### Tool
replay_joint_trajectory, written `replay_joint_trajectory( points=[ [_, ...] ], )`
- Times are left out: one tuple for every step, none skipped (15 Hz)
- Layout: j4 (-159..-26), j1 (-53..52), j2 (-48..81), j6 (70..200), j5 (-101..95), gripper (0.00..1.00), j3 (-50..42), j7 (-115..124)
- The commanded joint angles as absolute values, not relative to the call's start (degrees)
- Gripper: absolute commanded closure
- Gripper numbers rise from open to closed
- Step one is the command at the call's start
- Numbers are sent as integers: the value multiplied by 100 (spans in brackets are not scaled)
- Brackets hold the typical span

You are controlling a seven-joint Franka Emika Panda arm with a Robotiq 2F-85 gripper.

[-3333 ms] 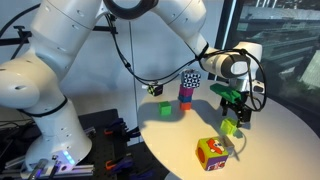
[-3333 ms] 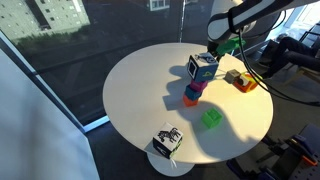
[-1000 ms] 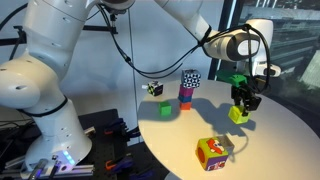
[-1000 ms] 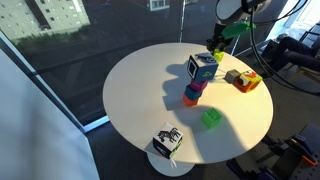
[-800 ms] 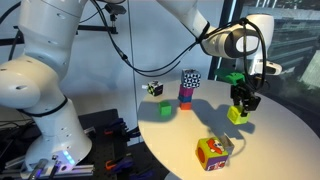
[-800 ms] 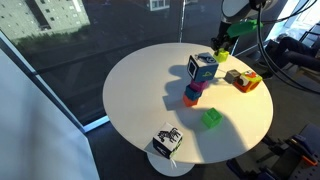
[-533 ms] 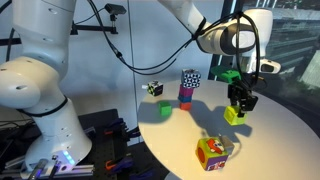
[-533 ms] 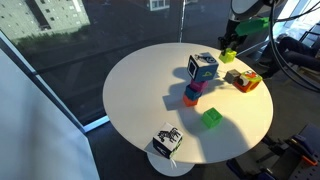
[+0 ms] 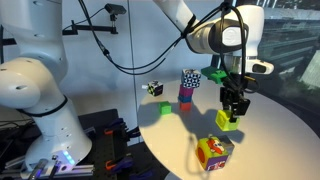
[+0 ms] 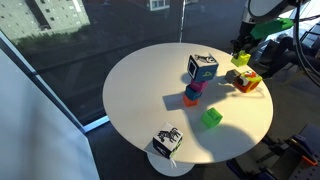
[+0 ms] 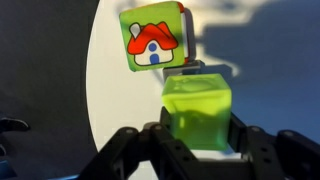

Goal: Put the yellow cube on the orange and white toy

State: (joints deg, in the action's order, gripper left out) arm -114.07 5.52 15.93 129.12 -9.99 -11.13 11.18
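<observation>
My gripper is shut on the yellow cube, which hangs in the air above the table. In the wrist view the lime cube fills the space between my two black fingers. The orange and white toy stands on the table below and slightly in front of the cube. From the wrist its top face with a red house picture lies just past the cube. In an exterior view the cube hovers right above the toy.
A tall stack with a checkered top stands behind, also visible as a stack mid-table. A darker green cube and a patterned cube sit near the far rim. The same patterned block lies at the table edge.
My gripper has carried the yellow cube sideways towards the orange and white toy and higher; the toy and the other blocks have not moved.
</observation>
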Motion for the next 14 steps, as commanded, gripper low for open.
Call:
replay_joint_trajectory(
  points=[
    [-11960, 577, 1170, 13083, -1242, 72, -1186, 1285],
    [-12064, 590, 1116, 13124, -1291, 72, -1208, 1295],
    [-12146, 605, 1071, 13162, -1327, 72, -1225, 1298],
    [-12218, 620, 1033, 13191, -1348, 72, -1241, 1299],
    [-12298, 638, 999, 13235, -1376, 72, -1259, 1302],
    [-12360, 652, 974, 13269, -1395, 72, -1276, 1304],
    [-12420, 669, 958, 13306, -1405, 72, -1289, 1280],
    [-12463, 684, 955, 13327, -1399, 72, -1296, 1266],
    [-12509, 693, 947, 13350, -1402, 72, -1308, 1268],
    [-12547, 704, 942, 13370, -1402, 72, -1315, 1267],
    [-12592, 715, 943, 13411, -1405, 72, -1327, 1270],
    [-12619, 724, 947, 13437, -1407, 72, -1336, 1272],
    [-12651, 734, 953, 13480, -1415, 72, -1349, 1280],
    [-12673, 740, 963, 13502, -1422, 72, -1364, 1289]
  ],
)
